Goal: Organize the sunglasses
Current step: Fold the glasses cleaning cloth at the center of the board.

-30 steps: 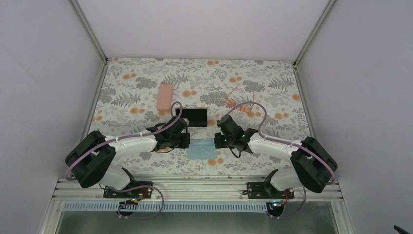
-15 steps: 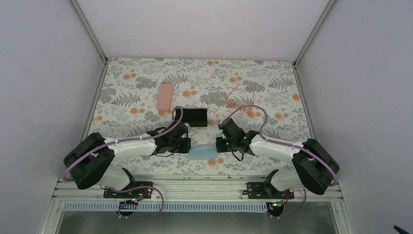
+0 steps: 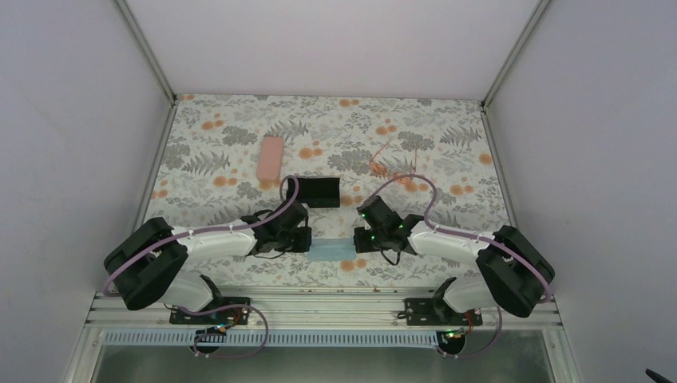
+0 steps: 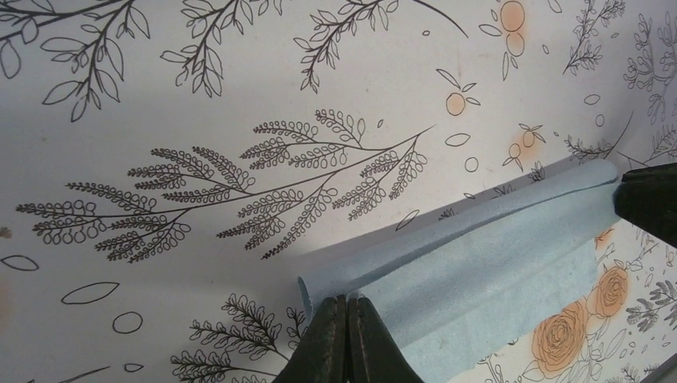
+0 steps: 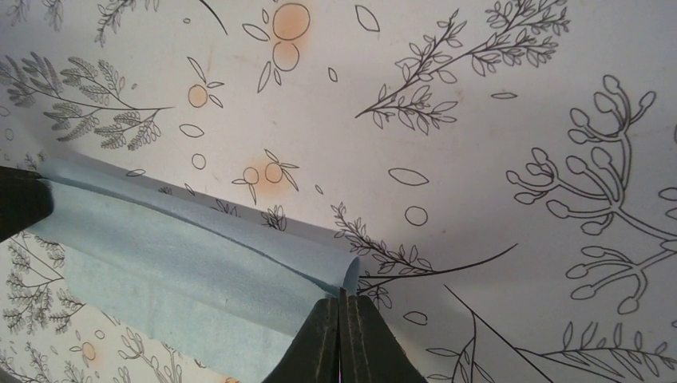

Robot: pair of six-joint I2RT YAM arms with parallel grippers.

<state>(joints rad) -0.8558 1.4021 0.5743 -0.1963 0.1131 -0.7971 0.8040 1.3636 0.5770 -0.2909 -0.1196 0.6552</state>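
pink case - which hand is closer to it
Left. The left hand is on the near side and slightly right of the pink case; the right hand is farther right, across the cloth.

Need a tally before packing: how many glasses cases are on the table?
2: a pink case toward the far left, a black case mid-table just beyond the arms, which could hide another.

cloth | blue cloth (image 3: 331, 249) is folding into a narrower strip, far edge rolling over toward the near side | arms | left gripper (image 3: 306, 239) and right gripper (image 3: 358, 239) are drawing back nearward
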